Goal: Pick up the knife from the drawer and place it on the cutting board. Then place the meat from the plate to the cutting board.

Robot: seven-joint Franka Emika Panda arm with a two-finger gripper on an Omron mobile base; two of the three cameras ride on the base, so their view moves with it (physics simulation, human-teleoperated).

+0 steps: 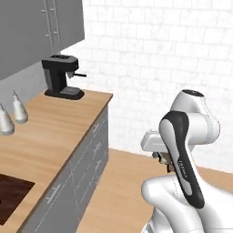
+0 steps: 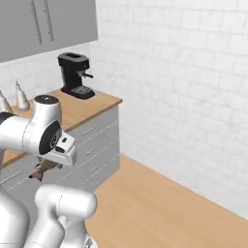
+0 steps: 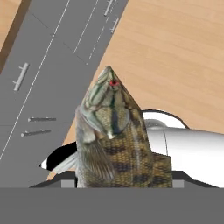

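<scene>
the meat — a fish, head outward — is sitting clamped in the gripper, being carried off the counter edge, presumably toward the cutting board.

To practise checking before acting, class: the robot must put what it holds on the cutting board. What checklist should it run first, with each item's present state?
1. Fish held by the gripper: ok, it hangs off the floor.
2. Cutting board in sight: ok, one corner shows on the counter.
3. Gripper over the board: not ok, it is off the counter, above the floor.
4. Knife on the board: cannot tell, as most of the board is out of frame.
5. Drawers shut along the path: ok, the fronts look flush.
</scene>
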